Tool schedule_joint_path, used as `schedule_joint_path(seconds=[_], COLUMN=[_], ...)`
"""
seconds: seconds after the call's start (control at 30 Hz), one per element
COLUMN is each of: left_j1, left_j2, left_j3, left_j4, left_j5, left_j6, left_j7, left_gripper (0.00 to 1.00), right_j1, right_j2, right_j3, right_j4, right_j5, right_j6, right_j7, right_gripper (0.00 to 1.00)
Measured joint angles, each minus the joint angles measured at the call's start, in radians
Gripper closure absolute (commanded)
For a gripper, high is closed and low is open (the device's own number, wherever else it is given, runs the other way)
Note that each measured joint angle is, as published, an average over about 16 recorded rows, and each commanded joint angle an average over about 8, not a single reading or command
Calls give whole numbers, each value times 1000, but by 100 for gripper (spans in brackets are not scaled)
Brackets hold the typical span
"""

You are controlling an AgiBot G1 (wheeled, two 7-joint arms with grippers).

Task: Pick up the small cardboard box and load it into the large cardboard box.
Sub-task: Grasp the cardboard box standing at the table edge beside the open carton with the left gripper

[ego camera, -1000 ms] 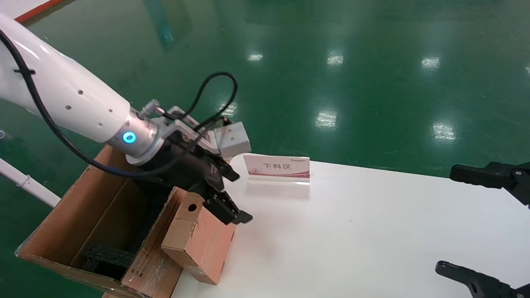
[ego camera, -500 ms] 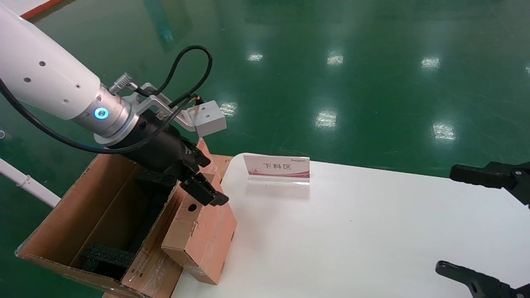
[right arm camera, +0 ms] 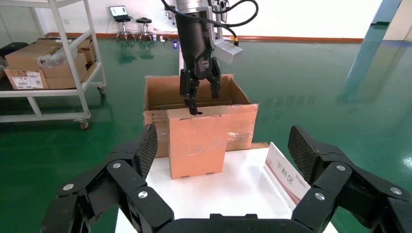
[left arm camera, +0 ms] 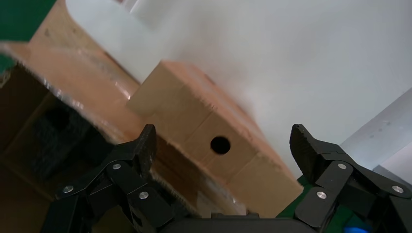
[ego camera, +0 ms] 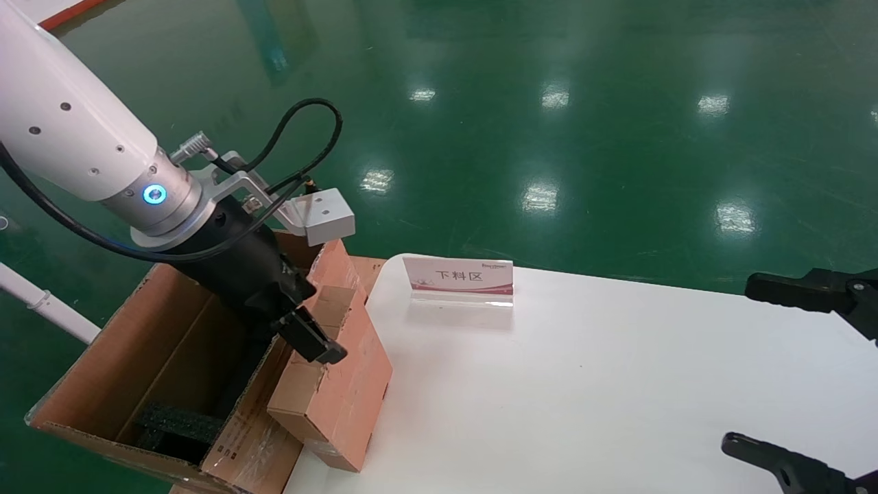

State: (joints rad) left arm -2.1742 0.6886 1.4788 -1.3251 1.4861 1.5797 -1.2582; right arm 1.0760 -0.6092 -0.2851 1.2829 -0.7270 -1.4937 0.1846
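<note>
Head view: one small cardboard box (ego camera: pixel 333 381), plain brown with a round hole in its tan top, stands on end at the white table (ego camera: pixel 583 384) edge, leaning on the one large cardboard box (ego camera: pixel 147 357). Left gripper (ego camera: pixel 298 326) hangs spread wide over its top, gripping nothing. Right gripper (right arm camera: pixel 221 160) sits parked, fingers apart.

I see bright overhead lamps glaring in patches across the glossy green floor (ego camera: pixel 549 103); the white table (ego camera: pixel 617 384) looks washed out, blurred in my left wrist view.
</note>
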Motion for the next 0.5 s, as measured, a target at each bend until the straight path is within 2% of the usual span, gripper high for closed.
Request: schedule_joint_path(seconds=[0.5], left_j1=[-34], left_j2=[11], left_j3=[137], left_j4=[18], left_j5=[-33], left_j6=[-22], left_j7=[-47], left_gripper=[0], right_j1=[0], right_j2=[0], right_j3=[-1], right_j4=[0], right_j5=[1], right_j6=[0], right_j7=[-1], right_gripper=[0])
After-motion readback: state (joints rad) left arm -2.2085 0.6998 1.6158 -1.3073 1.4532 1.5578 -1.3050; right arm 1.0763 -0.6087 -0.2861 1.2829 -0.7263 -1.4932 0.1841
